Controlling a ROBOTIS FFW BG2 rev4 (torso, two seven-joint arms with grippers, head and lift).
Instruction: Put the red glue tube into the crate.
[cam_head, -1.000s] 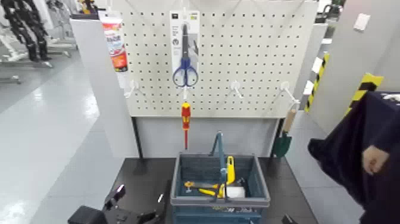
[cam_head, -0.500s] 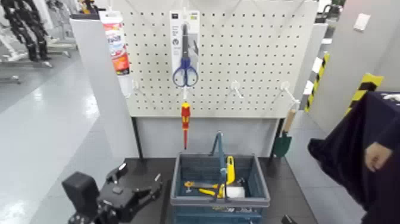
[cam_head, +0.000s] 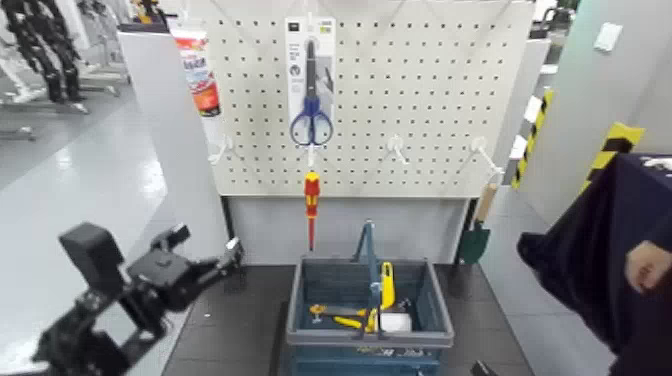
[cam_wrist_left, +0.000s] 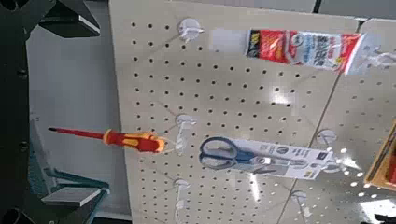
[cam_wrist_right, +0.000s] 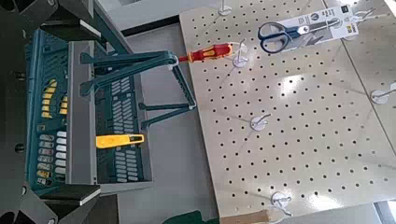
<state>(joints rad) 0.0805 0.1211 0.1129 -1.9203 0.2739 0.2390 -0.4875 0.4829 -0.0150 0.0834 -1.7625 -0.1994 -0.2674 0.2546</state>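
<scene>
Nothing done yet. Pegboard (cam_head: 420, 100) carries red glue tube (cam_head: 197, 75), hanging at its upper left corner, untouched. Crate (cam_head: 368, 305) below on tabletop, holding only tools. Left gripper (cam_head: 205, 265) raised beside crate, well below tube, fingers apart, empty. Right gripper fingers apart, empty. Reach, grasp, carry, drop all remain.

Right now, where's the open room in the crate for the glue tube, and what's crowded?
In the crate, the floor left of the upright central handle is bare at the back; a yellow-handled tool lies near the front. Right of the handle is crowded: a yellow tool and a white item. The red glue tube hangs at the pegboard's top left, above the left pincer.
</scene>
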